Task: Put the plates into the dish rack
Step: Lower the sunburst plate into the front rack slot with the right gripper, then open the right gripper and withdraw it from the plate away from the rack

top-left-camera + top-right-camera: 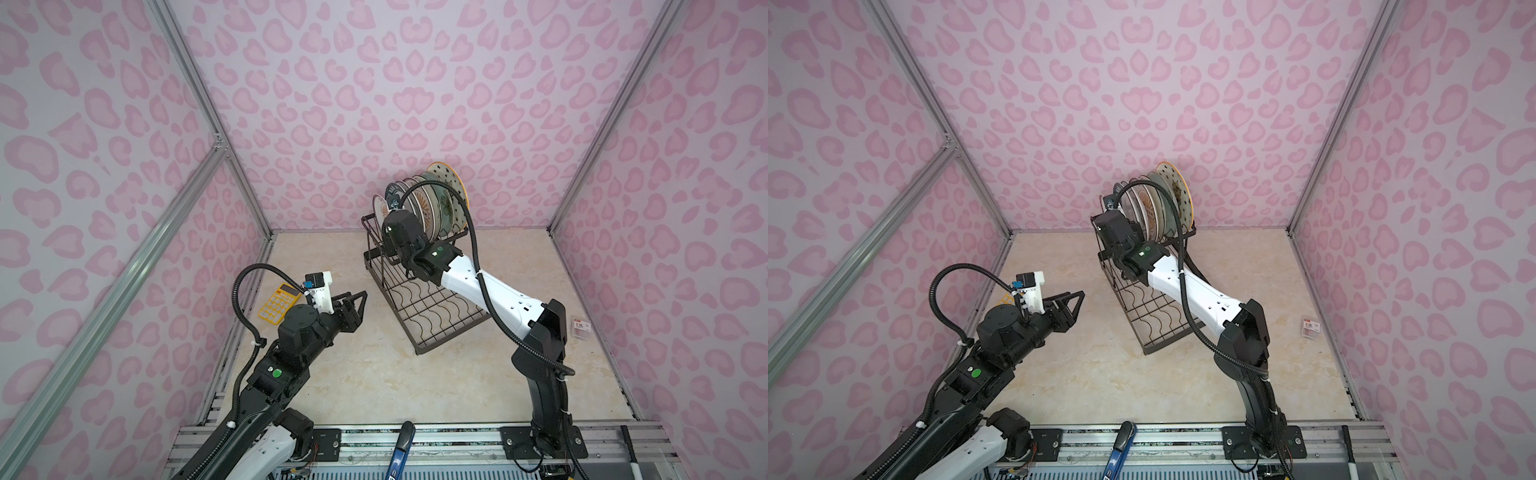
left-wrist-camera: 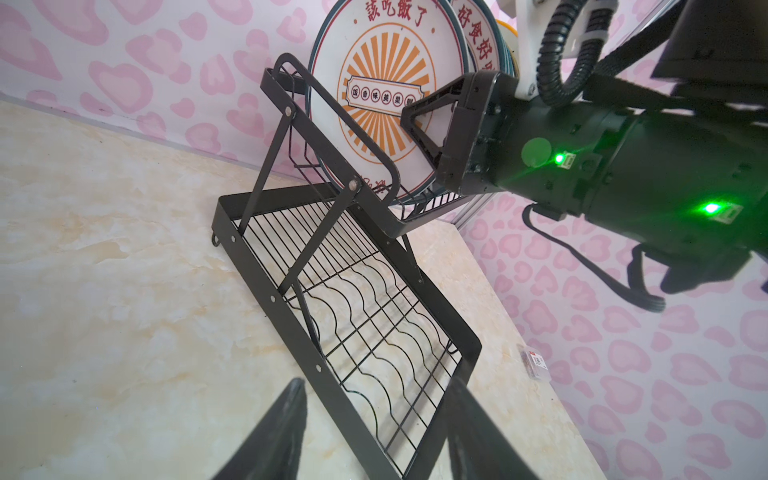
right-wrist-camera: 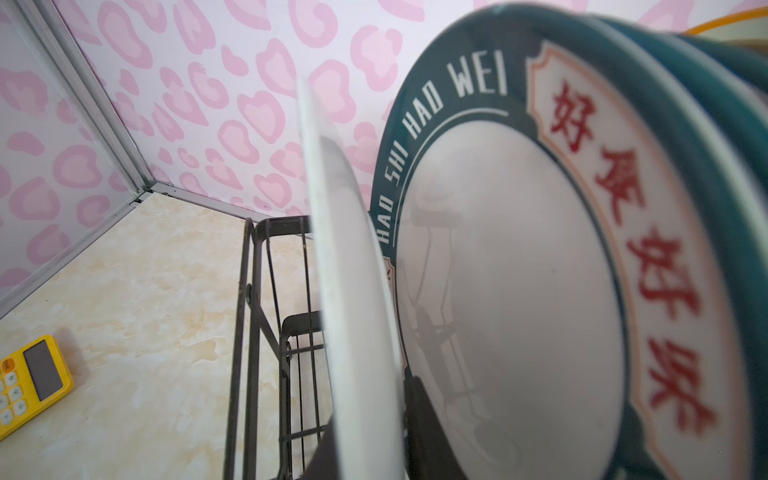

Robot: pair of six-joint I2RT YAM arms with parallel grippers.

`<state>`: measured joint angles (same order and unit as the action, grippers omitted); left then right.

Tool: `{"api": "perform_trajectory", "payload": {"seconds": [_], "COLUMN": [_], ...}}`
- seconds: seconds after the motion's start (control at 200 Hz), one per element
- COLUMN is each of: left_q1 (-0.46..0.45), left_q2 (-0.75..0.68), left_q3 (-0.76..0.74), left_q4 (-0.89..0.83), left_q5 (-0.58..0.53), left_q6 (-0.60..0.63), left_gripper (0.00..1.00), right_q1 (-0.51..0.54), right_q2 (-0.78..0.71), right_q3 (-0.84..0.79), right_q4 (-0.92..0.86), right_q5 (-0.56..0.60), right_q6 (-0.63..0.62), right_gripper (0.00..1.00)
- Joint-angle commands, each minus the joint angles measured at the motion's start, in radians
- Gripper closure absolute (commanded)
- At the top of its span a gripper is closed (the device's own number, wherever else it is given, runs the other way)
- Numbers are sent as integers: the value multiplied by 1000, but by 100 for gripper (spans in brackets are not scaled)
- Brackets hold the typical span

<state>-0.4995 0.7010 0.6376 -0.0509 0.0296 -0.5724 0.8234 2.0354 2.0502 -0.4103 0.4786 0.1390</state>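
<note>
Several plates (image 1: 432, 199) stand on edge in the raised basket of the black wire dish rack (image 1: 432, 305). The frontmost plate is an orange sunburst one (image 2: 374, 83). Behind it stands a dark-green-rimmed lettered plate (image 3: 519, 291). My right gripper (image 3: 370, 415) straddles the sunburst plate's rim (image 3: 353, 291), one finger (image 2: 419, 124) lying across its face. I cannot make out whether the fingers still press on it. My left gripper (image 1: 357, 307) hovers over the table left of the rack. It is open with nothing between its fingers (image 2: 291, 415).
The rack's low flat tray (image 1: 1154, 316) with wavy dividers holds nothing. A yellow calculator (image 1: 279, 301) lies at the left wall. A small packet (image 1: 579, 326) lies at the right wall. Pink patterned walls close in three sides.
</note>
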Motion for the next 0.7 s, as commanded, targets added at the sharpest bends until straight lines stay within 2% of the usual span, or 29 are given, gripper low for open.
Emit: {"api": "perform_trajectory", "payload": {"seconds": [0.0, 0.105, 0.23, 0.695], "left_q1": [1, 2, 2, 3], "left_q2": [-5, -5, -5, -2], "left_q3": [5, 7, 6, 7], "left_q4": [10, 8, 7, 8], "left_q5": [1, 3, 0, -9], "left_q6": [9, 12, 11, 8], "left_gripper": [44, 44, 44, 43], "right_q1": [-4, -4, -4, 16], "right_q2": [-7, -12, -23, -147], "right_q3": [1, 1, 1, -100], "right_q4": [15, 22, 35, 173], "right_q5": [-9, -12, -15, -57], "right_q6": [1, -6, -15, -58], "right_gripper": [72, 63, 58, 55]}}
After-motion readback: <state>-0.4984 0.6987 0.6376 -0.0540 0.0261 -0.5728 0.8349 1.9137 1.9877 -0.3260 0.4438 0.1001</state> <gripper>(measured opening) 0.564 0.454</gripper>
